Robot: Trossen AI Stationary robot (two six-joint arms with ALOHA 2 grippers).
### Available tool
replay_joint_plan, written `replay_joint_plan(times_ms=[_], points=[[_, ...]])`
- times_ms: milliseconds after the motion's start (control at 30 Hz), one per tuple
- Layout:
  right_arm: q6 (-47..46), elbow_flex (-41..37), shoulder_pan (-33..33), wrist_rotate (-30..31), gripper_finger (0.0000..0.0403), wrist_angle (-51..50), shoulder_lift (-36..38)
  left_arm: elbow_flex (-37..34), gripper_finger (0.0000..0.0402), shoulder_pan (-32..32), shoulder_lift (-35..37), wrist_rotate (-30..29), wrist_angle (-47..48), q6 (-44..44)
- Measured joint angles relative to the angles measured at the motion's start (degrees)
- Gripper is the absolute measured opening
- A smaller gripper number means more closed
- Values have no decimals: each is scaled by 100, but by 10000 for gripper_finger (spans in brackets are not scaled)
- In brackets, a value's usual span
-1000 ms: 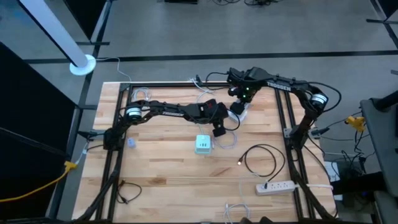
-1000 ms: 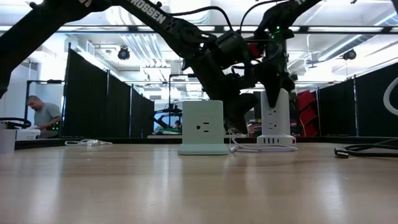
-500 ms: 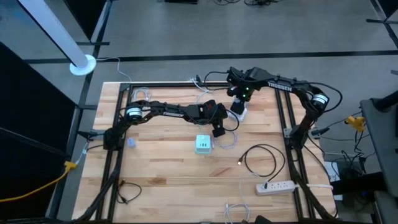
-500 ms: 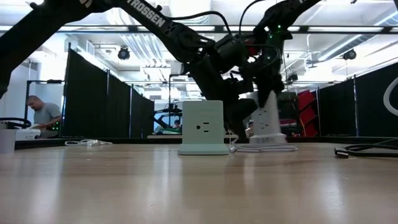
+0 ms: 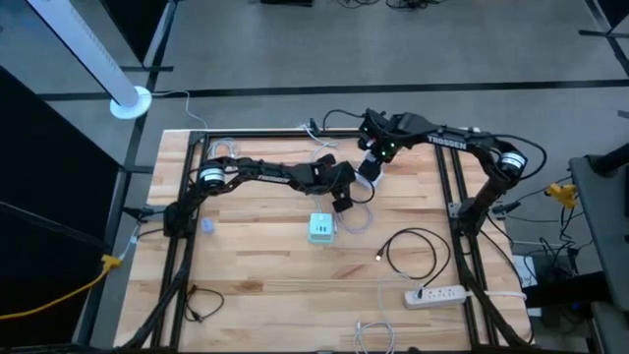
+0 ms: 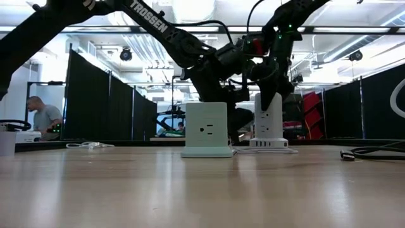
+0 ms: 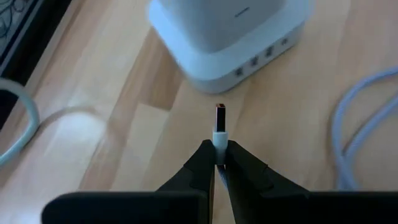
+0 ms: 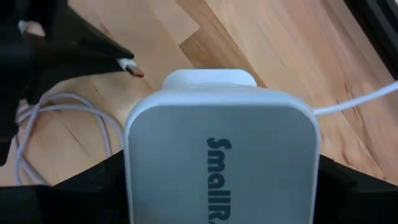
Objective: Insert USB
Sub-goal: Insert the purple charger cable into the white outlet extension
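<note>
Your USB plug sits pinched between the tips of the left pincer, metal end pointing straight ahead at the row of ports low on the white charging tower, just short of it and not yet touching. That hold probably keeps the plug level and lined up so it can slide straight in. The right pincer straddles the tower from above, its fingers spread wide against the tower's sides, most likely bracing it so a push from the plug does not shove it across the bench.

Beside the left pincer, nearer you, stands a second pale outlet cube, untouched. A white cable loops on the wood behind the plug.

You cannot make out which port the plug faces, nor whether its orientation suits the slot. From table height the arms hide the plug entirely.
</note>
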State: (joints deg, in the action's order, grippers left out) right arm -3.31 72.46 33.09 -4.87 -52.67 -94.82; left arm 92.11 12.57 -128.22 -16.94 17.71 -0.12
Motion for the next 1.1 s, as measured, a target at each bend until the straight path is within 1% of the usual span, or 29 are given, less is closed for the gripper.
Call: replay_joint_plan(times_ms=[100, 267, 533, 667, 1000, 1100], points=[[-21, -10, -38, 15, 292, 149, -1, 0, 16, 115, 0, 166, 178, -48], [-12, -25, -42, 37, 292, 218, -1, -7, 16, 145, 0, 311, 117, -56], [13, -45, -42, 39, 292, 327, 92, -34, 16, 148, 0, 474, -235, 58], [-29, -43, -53, -72, 292, 461, 117, -34, 16, 141, 0, 511, -393, 107], [-20, -60, -38, -77, 292, 582, 113, -41, 16, 153, 0, 612, -10, -4], [-1, -60, -34, -235, 292, 673, 113, -39, 16, 158, 0, 785, 0, 30]])
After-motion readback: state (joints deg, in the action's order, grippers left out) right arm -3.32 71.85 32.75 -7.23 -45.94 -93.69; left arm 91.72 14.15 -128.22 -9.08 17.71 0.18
